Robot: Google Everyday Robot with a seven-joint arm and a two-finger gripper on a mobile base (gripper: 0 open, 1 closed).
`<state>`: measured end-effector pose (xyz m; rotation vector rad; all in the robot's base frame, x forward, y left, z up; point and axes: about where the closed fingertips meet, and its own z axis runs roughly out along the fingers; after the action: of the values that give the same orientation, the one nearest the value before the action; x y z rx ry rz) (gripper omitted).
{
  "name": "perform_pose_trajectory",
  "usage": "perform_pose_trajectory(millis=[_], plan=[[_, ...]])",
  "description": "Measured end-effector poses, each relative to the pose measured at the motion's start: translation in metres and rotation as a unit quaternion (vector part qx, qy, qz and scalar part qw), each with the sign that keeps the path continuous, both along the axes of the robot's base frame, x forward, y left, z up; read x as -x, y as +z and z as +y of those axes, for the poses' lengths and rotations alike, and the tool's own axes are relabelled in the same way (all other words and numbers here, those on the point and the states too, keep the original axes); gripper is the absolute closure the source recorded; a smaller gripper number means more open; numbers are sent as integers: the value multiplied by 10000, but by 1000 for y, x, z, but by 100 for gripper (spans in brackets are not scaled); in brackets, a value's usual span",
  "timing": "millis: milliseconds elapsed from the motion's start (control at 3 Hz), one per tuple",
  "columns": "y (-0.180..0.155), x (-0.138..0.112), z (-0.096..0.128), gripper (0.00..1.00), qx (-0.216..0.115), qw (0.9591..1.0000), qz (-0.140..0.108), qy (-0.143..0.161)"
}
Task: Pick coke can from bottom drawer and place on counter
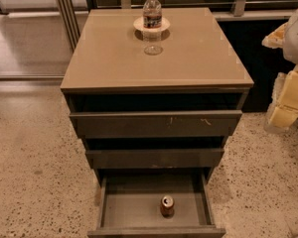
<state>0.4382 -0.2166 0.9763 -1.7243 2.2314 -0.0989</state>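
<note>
The coke can [167, 206] stands upright inside the open bottom drawer [154, 229], near the front and a little right of its middle. The drawer is pulled out toward me at the foot of the grey-brown cabinet. The glossy tan counter [188, 58] tops the cabinet. My gripper [287, 105] hangs at the right edge of the view, beside the cabinet and well above the height of the counter. It is well above and to the right of the can and holds nothing that I can see.
A clear plastic water bottle [152, 23] stands on a small pale plate [162, 26] at the back of the counter. The two upper drawers [154, 124] are slightly out. Speckled floor surrounds the cabinet; a dark wall and railing stand behind it.
</note>
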Motion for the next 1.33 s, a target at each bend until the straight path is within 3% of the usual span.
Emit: perform_pose_trajectory(millis=[333,1000,1333], plan=[[0,0,0,0,0,10000,0,0],[-18,-5,0,42,-179,9998,-78,-48],[-75,-13,5,66,-637,9978,3,-172]])
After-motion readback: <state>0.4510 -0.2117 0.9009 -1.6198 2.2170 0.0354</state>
